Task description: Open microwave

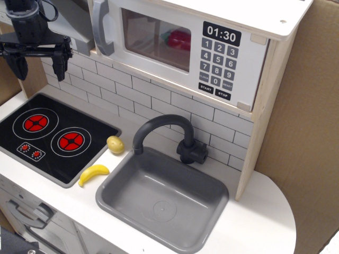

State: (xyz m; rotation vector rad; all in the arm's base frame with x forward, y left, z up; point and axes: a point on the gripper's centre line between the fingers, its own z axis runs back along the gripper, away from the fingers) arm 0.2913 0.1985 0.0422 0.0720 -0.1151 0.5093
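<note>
The toy microwave (180,47) sits at the top, with a white door, a clear window, a black clock display reading 01:30 and a grey keypad. Its door looks shut, flush with the front. Its grey vertical handle (102,27) is at the door's left edge. A red object shows behind the window. My black gripper (39,63) hangs at the upper left, left of and a little below the handle, above the stove. Its two fingers are spread apart and hold nothing.
A black stovetop (53,138) with two red burners lies at left. A yellow banana (94,173) and a yellowish potato (115,144) lie beside the grey sink (164,198). A dark faucet (169,132) arches over the sink. A grey oven handle (24,214) is at bottom left.
</note>
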